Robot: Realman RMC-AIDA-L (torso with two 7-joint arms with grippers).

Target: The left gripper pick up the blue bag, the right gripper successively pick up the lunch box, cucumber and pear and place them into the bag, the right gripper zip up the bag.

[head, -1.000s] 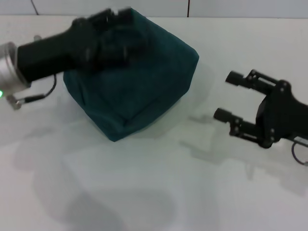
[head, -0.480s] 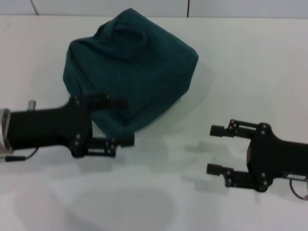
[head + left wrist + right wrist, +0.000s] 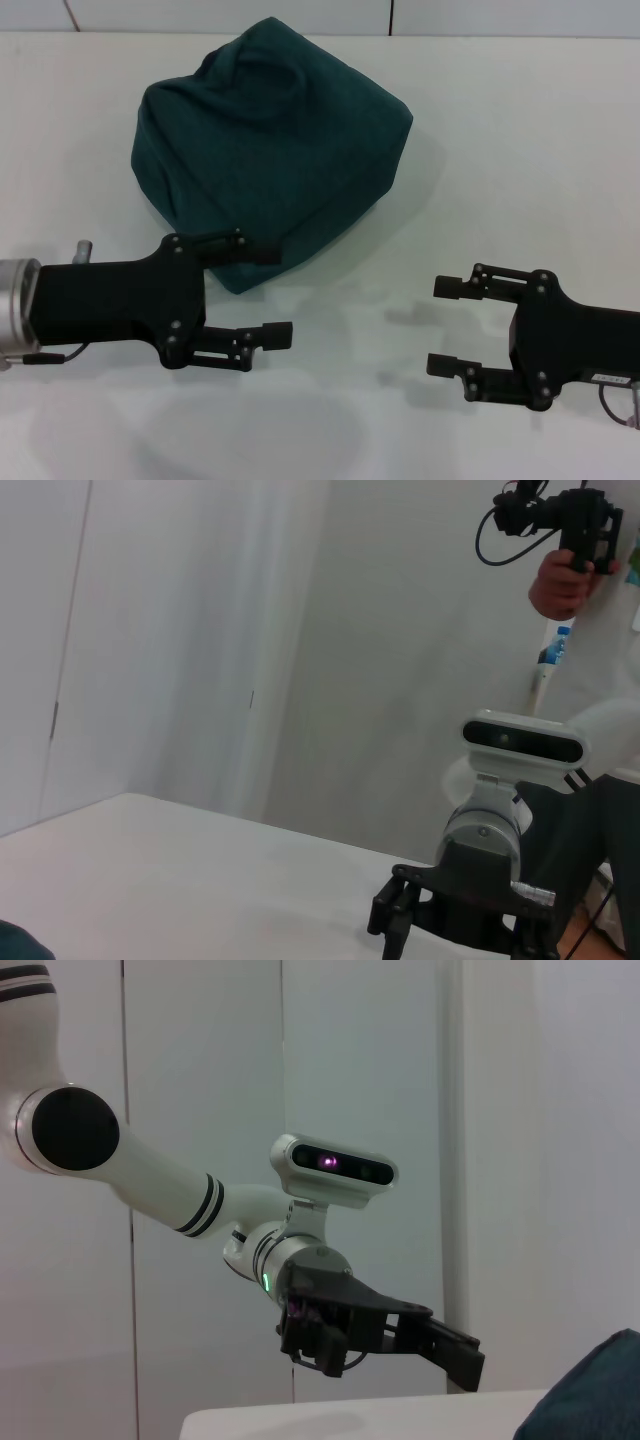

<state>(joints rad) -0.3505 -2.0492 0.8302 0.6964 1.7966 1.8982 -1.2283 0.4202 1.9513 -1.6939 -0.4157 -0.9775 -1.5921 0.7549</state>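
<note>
From the head camera you see the blue bag (image 3: 270,150) closed on the white bench (image 3: 500,130), far side, left of centre. Your left end effector (image 3: 268,291) hovers released just in front of it; the right end effector (image 3: 447,326) hangs released, well apart to the right.

The left wrist camera shows you a person's hand (image 3: 560,580) holding a camera rig.

The right wrist camera catches a bag corner.

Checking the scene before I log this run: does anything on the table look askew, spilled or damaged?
Nothing looks spilled or damaged. The blue bag sits slumped and dented on top, corner toward the robot, on the white table. The left gripper and right gripper hover near it, jaws open and empty.
</note>
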